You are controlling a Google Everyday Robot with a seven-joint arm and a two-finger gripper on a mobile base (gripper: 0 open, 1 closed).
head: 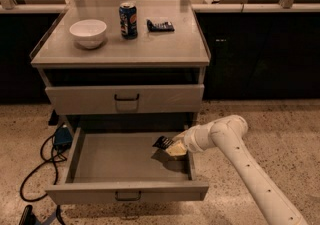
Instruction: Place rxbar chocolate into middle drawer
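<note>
One gripper (172,147), over the open drawer (90,192) near its right edge, clamped on the bar (162,142). The bar juts leftward from it, seemingly off the floor. Drop point: straight below.

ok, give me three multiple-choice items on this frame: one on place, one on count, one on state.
1. Where is the gripper?
A) above the cabinet top
B) over the right side of the middle drawer
C) out of view

2. How many things stand on the cabinet top?
A) one
B) three
C) five

3. The middle drawer is:
A) pulled out
B) shut
C) taken off

Key:
1 B: it holds the rxbar chocolate over the drawer's right side.
2 B: bowl, soda can, dark packet.
3 A: its inside floor shows.
</note>
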